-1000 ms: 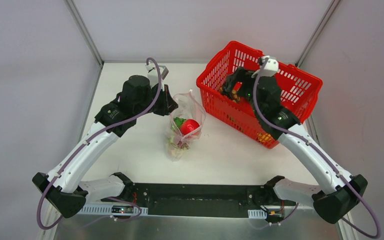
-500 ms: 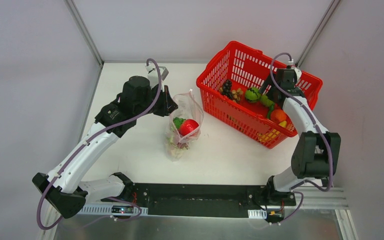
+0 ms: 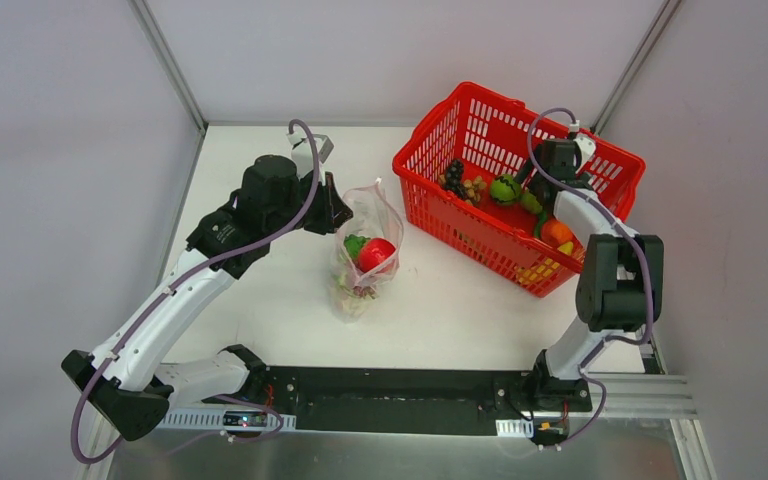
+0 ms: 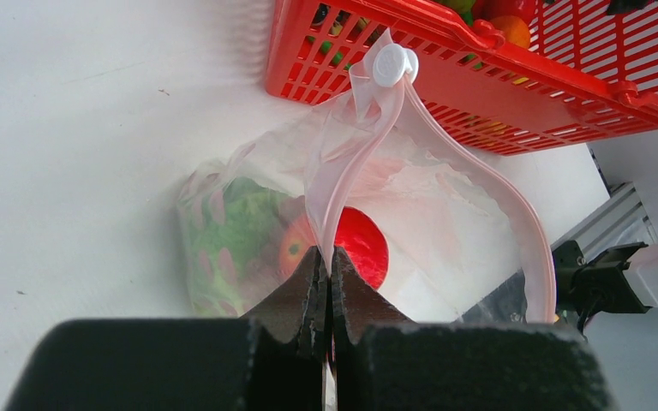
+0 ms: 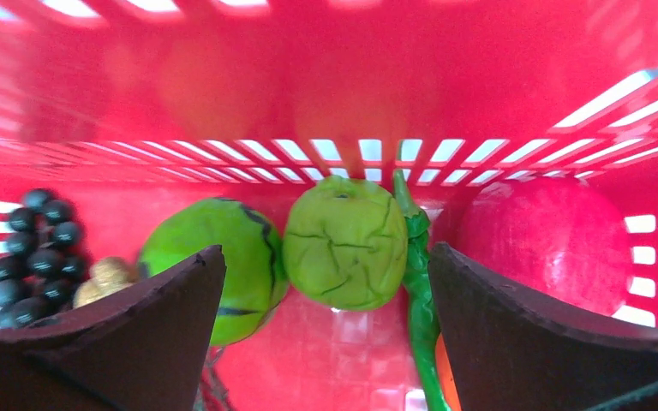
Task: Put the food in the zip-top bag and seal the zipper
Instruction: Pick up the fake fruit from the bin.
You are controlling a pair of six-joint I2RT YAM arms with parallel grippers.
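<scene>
The clear zip-top bag (image 3: 365,255) lies on the white table with a red fruit (image 3: 378,253) and green lettuce (image 3: 357,243) inside. My left gripper (image 4: 326,257) is shut on the bag's mouth edge, holding it up. The pink zipper (image 4: 480,171) curves away from the jaws and ends at a white slider (image 4: 391,64). My right gripper (image 5: 326,253) hangs open inside the red basket (image 3: 430,215). Between and just beyond its fingers are a wrinkled green ball (image 5: 345,240) and a striped green fruit (image 5: 210,257), neither of them touched.
The basket also holds dark grapes (image 5: 38,257), a tan piece (image 5: 107,278), a long green vegetable (image 5: 415,291) and a big red fruit (image 5: 548,244). Its near wall (image 4: 480,86) stands just to the right of the bag. A metal rail runs along the table's near edge (image 3: 390,400).
My right arm has swung from the basket's left part to its right side and folded back, and its gripper now points at the green fruits. The left arm and bag have barely moved.
</scene>
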